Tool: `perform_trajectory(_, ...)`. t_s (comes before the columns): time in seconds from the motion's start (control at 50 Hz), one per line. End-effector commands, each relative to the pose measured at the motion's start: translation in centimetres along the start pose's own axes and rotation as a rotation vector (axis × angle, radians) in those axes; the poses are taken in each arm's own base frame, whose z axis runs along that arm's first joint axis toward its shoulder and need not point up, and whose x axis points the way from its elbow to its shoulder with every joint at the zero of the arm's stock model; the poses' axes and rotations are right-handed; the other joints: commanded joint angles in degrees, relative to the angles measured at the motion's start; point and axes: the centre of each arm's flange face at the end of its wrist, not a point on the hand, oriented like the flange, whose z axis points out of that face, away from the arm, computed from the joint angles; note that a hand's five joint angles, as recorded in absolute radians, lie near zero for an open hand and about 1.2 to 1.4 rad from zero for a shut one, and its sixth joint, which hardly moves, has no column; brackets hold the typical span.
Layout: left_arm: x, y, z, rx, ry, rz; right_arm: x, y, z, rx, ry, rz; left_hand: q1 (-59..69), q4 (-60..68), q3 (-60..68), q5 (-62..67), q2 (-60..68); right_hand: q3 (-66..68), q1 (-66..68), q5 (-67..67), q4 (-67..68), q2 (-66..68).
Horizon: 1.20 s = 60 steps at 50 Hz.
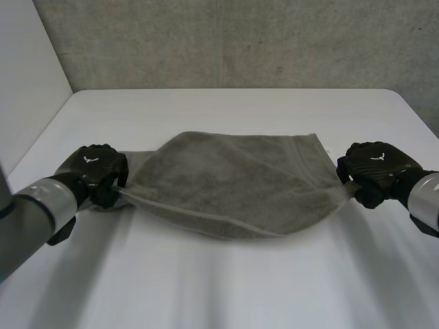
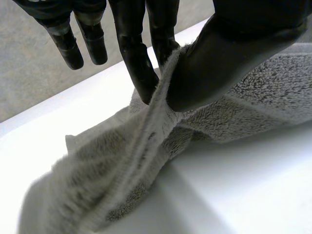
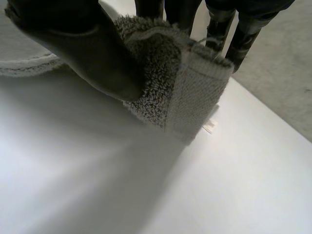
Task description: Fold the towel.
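A grey-brown towel [image 1: 233,181] hangs stretched between my two hands over the white table [image 1: 226,288], its near edge sagging in the middle. My left hand [image 1: 96,171] pinches the towel's edge some way in from the left corner. In the left wrist view the thumb [image 2: 219,53] presses the towel's hem [image 2: 146,141] against a finger. My right hand [image 1: 374,170] pinches the right corner. In the right wrist view its thumb [image 3: 92,48] clamps the towel corner [image 3: 180,92], with a small white tag, against the fingers.
A grey wall [image 1: 240,41] stands behind the table's far edge, and a white panel [image 1: 27,75] closes off the left side. Bare table surface lies in front of the towel and beyond it.
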Motion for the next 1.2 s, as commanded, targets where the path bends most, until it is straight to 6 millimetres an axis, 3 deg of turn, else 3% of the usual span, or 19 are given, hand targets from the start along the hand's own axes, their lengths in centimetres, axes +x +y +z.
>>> perform_trajectory(0.02, -1.7, -0.7, -0.7, 0.029, 0.016, -0.026, 1.3, -1.4, -0.1, 0.022, -0.018, -0.043, 5.5, -3.2, -2.6, 4.3, 5.6, -1.9, 4.7, 4.1, -3.1, 5.7)
perform_trajectory(0.12, -2.6, -1.4, 1.7, 0.046, 0.020, -0.019, 2.5, -3.0, 2.0, 0.094, 0.002, -0.023, 5.5, -3.2, -2.6, 4.3, 5.6, -1.9, 4.7, 4.1, -3.1, 5.7)
perform_trajectory(0.22, -3.9, -2.7, 6.0, 0.076, 0.012, 0.035, 3.9, -7.2, 6.9, 0.230, 0.046, -0.056, 5.5, -3.2, -2.6, 4.3, 5.6, -1.9, 4.7, 4.1, -3.1, 5.7)
perform_trajectory(0.28, -3.9, -5.2, 8.6, 0.169, 0.017, 0.098, 5.7, -10.8, 8.6, 0.319, 0.178, -0.093, 5.5, -3.2, -2.6, 4.3, 5.6, -1.9, 4.7, 4.1, -3.1, 5.7)
perform_trajectory(0.3, -4.5, -6.9, 9.6, 0.237, -0.007, 0.123, 5.7, -10.8, 8.6, 0.320, 0.179, -0.093, 5.5, -3.2, -2.6, 4.3, 5.6, -1.9, 4.7, 4.1, -3.1, 5.7)
perform_trajectory(0.32, -5.2, -9.3, 10.3, 0.336, -0.044, 0.148, 6.9, -13.3, 8.6, 0.394, 0.265, -0.111, 5.5, -3.2, -2.6, 4.3, 5.6, -1.9, 4.7, 4.1, -3.1, 5.7)
perform_trajectory(0.34, -5.2, -9.4, 10.3, 0.337, -0.044, 0.148, 6.9, -13.4, 8.6, 0.395, 0.265, -0.111, 5.5, -3.2, -2.6, 4.3, 5.6, -1.9, 4.7, 4.1, -3.1, 5.7)
perform_trajectory(0.36, -5.8, -12.1, 10.4, 0.449, -0.093, 0.172, 8.1, -16.1, 7.8, 0.479, 0.348, -0.122, 5.5, -3.2, -2.6, 4.3, 5.6, -1.9, 4.7, 4.1, -3.1, 5.7)
perform_trajectory(0.38, -5.8, -12.1, 10.4, 0.450, -0.094, 0.172, 9.4, -18.6, 6.4, 0.567, 0.430, -0.121, 5.5, -3.2, -2.6, 4.3, 5.6, -1.9, 4.7, 4.1, -3.1, 5.7)
perform_trajectory(0.42, -6.9, -17.0, 9.3, 0.660, -0.190, 0.179, 10.2, -20.8, 5.0, 0.658, 0.482, -0.106, 5.5, -3.2, -2.6, 4.3, 5.6, -1.9, 4.7, 4.1, -3.1, 5.7)
perform_trajectory(0.44, -6.9, -17.1, 9.3, 0.661, -0.190, 0.179, 10.6, -22.0, 4.0, 0.718, 0.500, -0.084, 5.5, -3.2, -2.6, 4.3, 5.6, -1.9, 4.7, 4.1, -3.1, 5.7)
perform_trajectory(0.48, -6.8, -21.1, 6.2, 0.838, -0.214, 0.154, 10.9, -22.5, 3.2, 0.750, 0.502, -0.067, 5.5, -3.2, -2.6, 4.3, 5.6, -1.9, 4.7, 4.1, -3.1, 5.7)
perform_trajectory(0.56, -6.9, -23.3, 2.9, 0.948, -0.211, 0.130, 10.5, -22.9, 1.7, 0.761, 0.467, -0.053, 5.5, -3.2, -2.6, 4.3, 5.6, -1.9, 4.7, 4.1, -3.1, 5.7)
perform_trajectory(0.76, -7.0, -18.1, 4.2, 0.831, -0.115, 0.121, 8.4, -15.3, 4.1, 0.532, 0.293, -0.020, 5.5, -3.2, -2.6, 4.3, 5.6, -1.9, 4.7, 4.1, -3.1, 5.7)
perform_trajectory(0.88, -5.8, -11.4, 6.6, 0.636, -0.042, 0.077, 5.6, -9.2, 6.1, 0.359, 0.160, 0.014, 5.5, -3.2, -2.6, 4.3, 5.6, -1.9, 4.7, 4.1, -3.1, 5.7)
perform_trajectory(0.92, -4.7, -7.3, 7.5, 0.524, 0.003, 0.042, 4.5, -7.4, 6.5, 0.315, 0.114, 0.011, 5.5, -3.2, -2.6, 4.3, 5.6, -1.9, 4.7, 4.1, -3.1, 5.7)
perform_trajectory(0.98, -4.1, -5.3, 7.9, 0.475, 0.028, 0.030, 2.7, -4.0, 6.9, 0.233, 0.047, 0.000, 5.5, -3.2, -2.6, 4.3, 5.6, -1.9, 4.7, 4.1, -3.1, 5.7)
perform_trajectory(1.08, -1.1, 1.9, 8.5, 0.294, 0.119, 0.040, 1.4, -0.1, 6.9, 0.145, 0.012, -0.008, 5.5, -3.2, -2.6, 4.3, 5.6, -1.9, 4.7, 4.1, -3.1, 5.7)
perform_trajectory(1.2, -0.3, 3.6, 7.7, 0.235, 0.129, 0.096, 1.3, 1.9, 5.8, 0.087, 0.005, 0.008, 5.5, -3.2, -2.6, 4.3, 5.6, -1.9, 4.7, 4.1, -3.1, 5.7)
